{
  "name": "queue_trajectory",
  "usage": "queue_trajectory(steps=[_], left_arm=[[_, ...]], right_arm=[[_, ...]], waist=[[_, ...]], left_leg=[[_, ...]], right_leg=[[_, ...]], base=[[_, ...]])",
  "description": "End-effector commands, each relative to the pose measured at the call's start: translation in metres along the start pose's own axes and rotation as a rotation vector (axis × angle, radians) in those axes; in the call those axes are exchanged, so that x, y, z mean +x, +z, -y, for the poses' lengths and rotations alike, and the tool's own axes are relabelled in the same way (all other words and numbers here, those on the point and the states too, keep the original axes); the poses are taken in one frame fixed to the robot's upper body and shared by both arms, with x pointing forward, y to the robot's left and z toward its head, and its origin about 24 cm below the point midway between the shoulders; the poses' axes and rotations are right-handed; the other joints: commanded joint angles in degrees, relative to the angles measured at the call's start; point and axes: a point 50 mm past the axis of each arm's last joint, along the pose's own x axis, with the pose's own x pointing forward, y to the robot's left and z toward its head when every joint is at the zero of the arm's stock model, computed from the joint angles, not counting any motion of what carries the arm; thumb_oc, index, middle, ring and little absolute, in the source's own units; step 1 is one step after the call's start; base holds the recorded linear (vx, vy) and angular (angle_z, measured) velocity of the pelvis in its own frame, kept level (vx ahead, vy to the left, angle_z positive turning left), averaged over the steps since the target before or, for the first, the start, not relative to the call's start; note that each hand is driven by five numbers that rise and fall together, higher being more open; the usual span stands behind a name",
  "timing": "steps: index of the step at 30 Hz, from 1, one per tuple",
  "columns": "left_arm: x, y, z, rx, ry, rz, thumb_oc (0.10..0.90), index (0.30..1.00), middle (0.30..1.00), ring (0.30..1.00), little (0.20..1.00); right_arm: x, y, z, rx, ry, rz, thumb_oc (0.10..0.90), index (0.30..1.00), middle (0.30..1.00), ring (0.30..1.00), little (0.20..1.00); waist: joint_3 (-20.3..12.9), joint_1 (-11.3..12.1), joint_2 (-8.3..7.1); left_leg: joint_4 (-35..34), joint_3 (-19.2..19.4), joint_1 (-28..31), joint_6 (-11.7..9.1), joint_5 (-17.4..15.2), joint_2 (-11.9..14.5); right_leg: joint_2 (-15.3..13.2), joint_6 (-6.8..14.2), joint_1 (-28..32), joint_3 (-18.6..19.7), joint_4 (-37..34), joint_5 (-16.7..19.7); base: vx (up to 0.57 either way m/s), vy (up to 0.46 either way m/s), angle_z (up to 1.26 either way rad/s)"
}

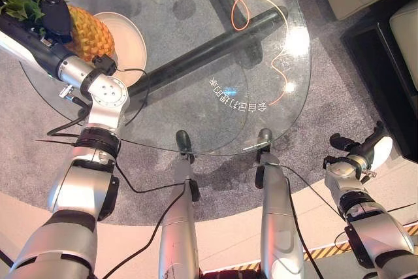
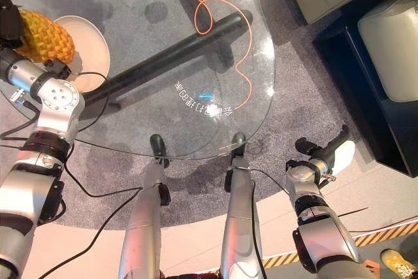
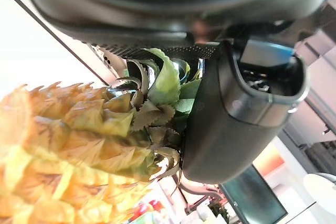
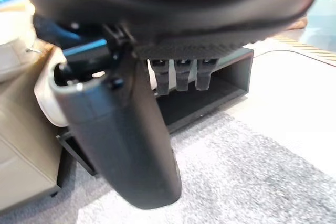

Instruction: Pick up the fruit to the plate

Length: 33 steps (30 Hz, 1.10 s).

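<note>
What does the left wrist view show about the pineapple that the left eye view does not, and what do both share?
Left wrist view alone: the thumb pressed against the leafy crown, seen close up. Left eye view alone: the plate on the glass table beside the pineapple, and the idle right hand off the table's edge. Shared: the left hand holding the pineapple.

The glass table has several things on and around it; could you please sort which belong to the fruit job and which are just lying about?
Job:
- pineapple, gripped by the left hand over the plate
- plate on the glass table

Lying about:
- orange cord
- cushioned seat
- right hand, idle off the table
</note>
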Motion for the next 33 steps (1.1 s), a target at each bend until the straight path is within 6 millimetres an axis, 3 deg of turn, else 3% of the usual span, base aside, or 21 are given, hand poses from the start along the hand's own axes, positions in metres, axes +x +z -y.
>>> queue_trajectory(steps=[1, 16, 33], left_arm=[[0.059, 0.052, -0.004, -0.103, 0.121, 0.174, 0.100, 0.300, 0.300, 0.300, 0.200], [0.063, 0.039, -0.011, -0.033, 0.097, 0.134, 0.100, 0.300, 0.300, 0.300, 0.200], [0.069, 0.054, -0.004, -0.058, 0.097, 0.187, 0.100, 0.300, 0.300, 0.300, 0.200]], right_arm=[[0.005, -0.005, 0.009, -0.025, -0.029, -0.010, 0.800, 0.900, 0.900, 0.900, 0.900], [-0.005, -0.003, -0.005, -0.038, 0.048, 0.024, 0.800, 0.900, 0.900, 0.900, 0.900], [-0.010, 0.006, -0.013, -0.027, 0.068, 0.063, 0.800, 0.900, 0.900, 0.900, 0.900]], waist=[[-1.37, 1.25, -2.71], [-1.37, 0.51, -4.25], [-1.37, 0.12, -5.82]], left_leg=[[11.23, 0.95, -2.14, 0.53, -10.00, -1.01], [12.06, 0.53, -4.32, 0.31, -10.07, -0.50], [13.57, -0.60, -6.27, 0.58, -10.71, -0.56]], right_leg=[[3.13, -1.89, 1.79, -3.26, -5.01, 1.47], [4.18, -2.01, -0.27, -2.49, -4.63, 1.54], [5.23, -2.03, -1.78, -1.78, -4.40, 1.93]], base=[[0.00, 0.000, 0.00], [0.00, 0.009, -0.01], [0.00, 0.000, 0.00]])
